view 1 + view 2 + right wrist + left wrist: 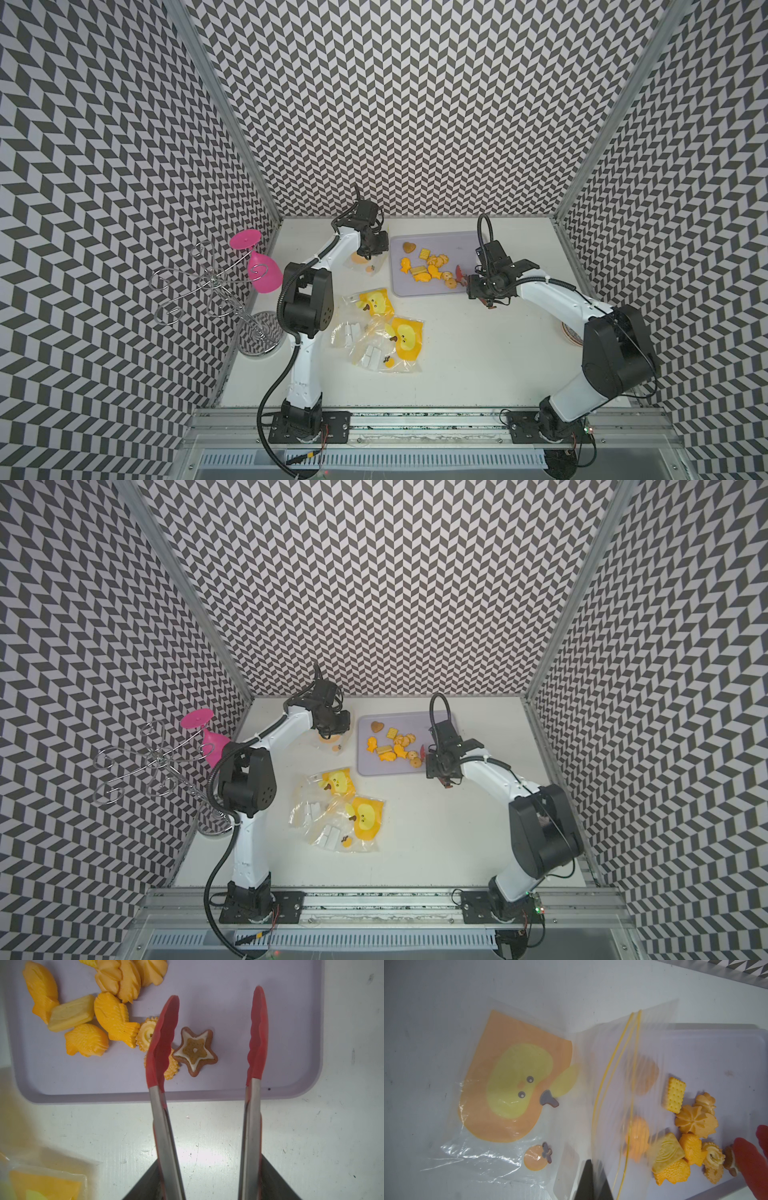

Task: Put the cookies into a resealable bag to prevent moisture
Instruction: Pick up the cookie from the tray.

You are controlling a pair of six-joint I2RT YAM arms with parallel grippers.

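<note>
Several orange, yellow and brown cookies (428, 266) (395, 746) (691, 1126) (112, 1016) lie on a lilac tray (449, 245) (218, 1012). Left of the tray, my left gripper (368, 253) (591, 1167) is shut on the edge of a clear resealable bag (365, 268) (517, 1084) with an orange print, its yellow zip strips lifted toward the tray. My right gripper (478, 284) (209, 1167), part open, holds metal tongs with red tips (162, 1043) (749, 1159). The tips stand apart over the tray's near right part. A brown star cookie (195, 1051) lies between them, close to one tip.
Two more clear bags with yellow prints (376, 303) (405, 336) lie mid-table, near the left arm. A wire rack (216, 286) holding a pink glass (262, 270) stands at the left wall. A round dish (567, 332) sits behind the right arm. Patterned walls enclose the table.
</note>
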